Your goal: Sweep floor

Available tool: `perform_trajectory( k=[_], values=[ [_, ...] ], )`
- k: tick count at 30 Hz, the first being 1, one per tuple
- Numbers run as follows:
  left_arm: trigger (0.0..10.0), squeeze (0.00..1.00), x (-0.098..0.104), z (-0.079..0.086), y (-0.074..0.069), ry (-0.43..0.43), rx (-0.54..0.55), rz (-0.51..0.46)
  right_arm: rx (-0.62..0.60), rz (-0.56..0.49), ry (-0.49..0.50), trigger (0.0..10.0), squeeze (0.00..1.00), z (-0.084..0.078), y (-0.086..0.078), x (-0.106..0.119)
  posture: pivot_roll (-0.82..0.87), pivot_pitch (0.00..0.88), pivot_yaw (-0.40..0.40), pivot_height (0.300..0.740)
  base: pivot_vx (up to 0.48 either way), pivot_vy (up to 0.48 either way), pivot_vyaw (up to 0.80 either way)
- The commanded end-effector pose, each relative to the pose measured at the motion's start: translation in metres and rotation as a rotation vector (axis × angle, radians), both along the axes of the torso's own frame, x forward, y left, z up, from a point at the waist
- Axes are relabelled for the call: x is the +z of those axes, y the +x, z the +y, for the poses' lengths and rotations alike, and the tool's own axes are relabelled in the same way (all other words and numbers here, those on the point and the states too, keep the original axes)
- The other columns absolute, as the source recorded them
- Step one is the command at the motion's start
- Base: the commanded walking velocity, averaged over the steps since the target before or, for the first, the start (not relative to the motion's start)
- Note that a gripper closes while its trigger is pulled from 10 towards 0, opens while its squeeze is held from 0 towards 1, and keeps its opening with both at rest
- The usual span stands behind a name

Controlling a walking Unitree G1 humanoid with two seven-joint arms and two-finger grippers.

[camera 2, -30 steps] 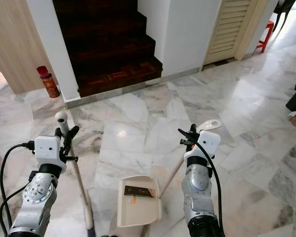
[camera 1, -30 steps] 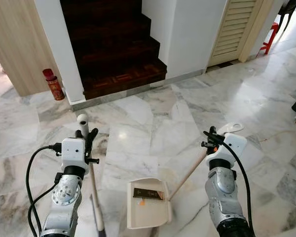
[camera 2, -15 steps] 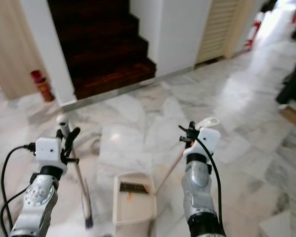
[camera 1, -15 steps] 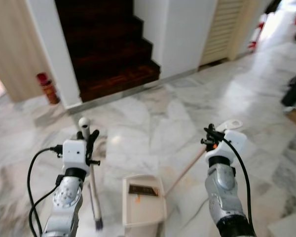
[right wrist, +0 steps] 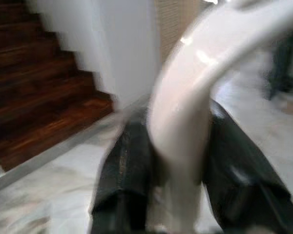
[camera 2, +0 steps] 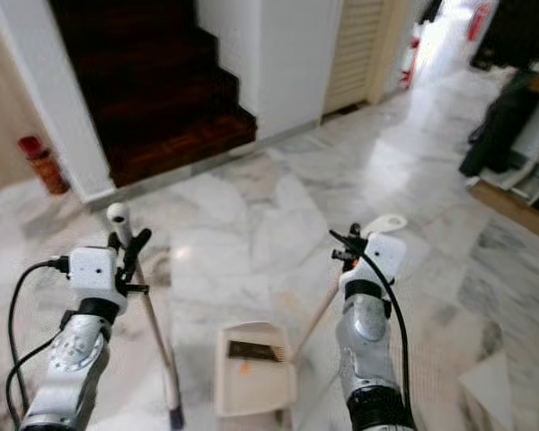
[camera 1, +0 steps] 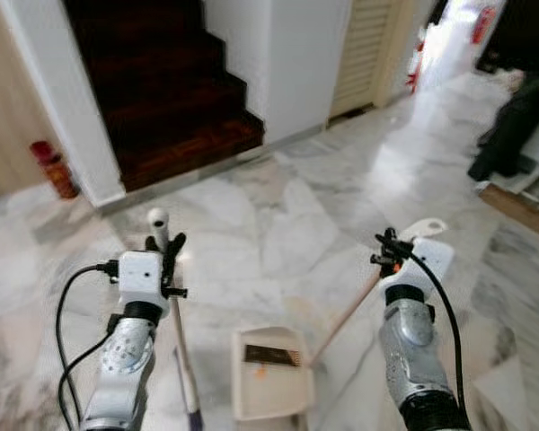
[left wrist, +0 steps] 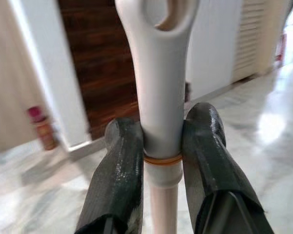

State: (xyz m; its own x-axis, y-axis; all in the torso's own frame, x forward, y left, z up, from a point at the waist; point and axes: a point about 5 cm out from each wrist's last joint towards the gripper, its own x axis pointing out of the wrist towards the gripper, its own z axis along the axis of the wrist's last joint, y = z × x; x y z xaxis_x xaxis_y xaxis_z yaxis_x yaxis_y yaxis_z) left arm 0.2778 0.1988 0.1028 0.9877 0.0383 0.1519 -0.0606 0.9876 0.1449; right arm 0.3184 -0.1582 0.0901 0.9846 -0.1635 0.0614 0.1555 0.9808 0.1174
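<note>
My left gripper [camera 1: 165, 249] is shut on the white top of the broom handle [left wrist: 161, 107], and the broom stick [camera 1: 181, 346] runs down to the floor at the lower left. On the marble below me rests a cream dustpan [camera 1: 271, 386] with a dark flat piece [camera 1: 270, 356] and a small orange scrap inside. Its long pale handle [camera 1: 345, 314] slants up to my right gripper [camera 1: 388, 247], which is shut on the handle's white looped end [right wrist: 195, 97].
Dark wooden stairs [camera 1: 166, 99] rise ahead between white walls. A red canister [camera 1: 50, 169] stands at the left by the wall. A louvred door [camera 1: 368, 49] is at the back right. Dark bags [camera 1: 508, 126] and clutter lie at the right edge.
The whole view has swung to the right, bringing the bags at the right into sight. Both grippers keep their hold on broom and dustpan handle.
</note>
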Motion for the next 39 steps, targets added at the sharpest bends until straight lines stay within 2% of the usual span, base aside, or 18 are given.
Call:
perform_trajectory(
  k=[1, 20, 29, 39],
  values=[
    [10.0, 0.00, 0.0103, -0.0082, 0.0025, -0.001, -0.023, -0.050, -0.017, -0.035, 0.022, 10.0, 0.00, -0.0040, 0.0027, 0.0080, 0.13, 0.014, -0.038, 0.740, 0.000, 0.289, 0.00],
    [10.0, 0.00, 0.0093, -0.0100, 0.0006, -0.011, -0.019, -0.044, -0.017, -0.020, 0.036, 10.0, 0.00, -0.0057, 0.0035, 0.0072, 0.13, 0.033, -0.047, 0.740, 0.000, 0.285, 0.00],
    [10.0, 0.00, 0.0091, -0.0091, 0.0017, -0.018, -0.018, -0.040, -0.040, -0.051, 0.014, 10.0, 0.00, -0.0079, 0.0039, 0.0125, 0.13, 0.029, -0.038, 0.740, 0.000, 0.286, 0.00],
    [10.0, 0.00, 0.0101, -0.0074, 0.0016, -0.015, -0.019, -0.040, -0.044, -0.045, 0.025, 10.0, 0.00, -0.0068, 0.0023, 0.0100, 0.13, 0.034, -0.032, 0.740, 0.000, 0.287, 0.31]
  ],
)
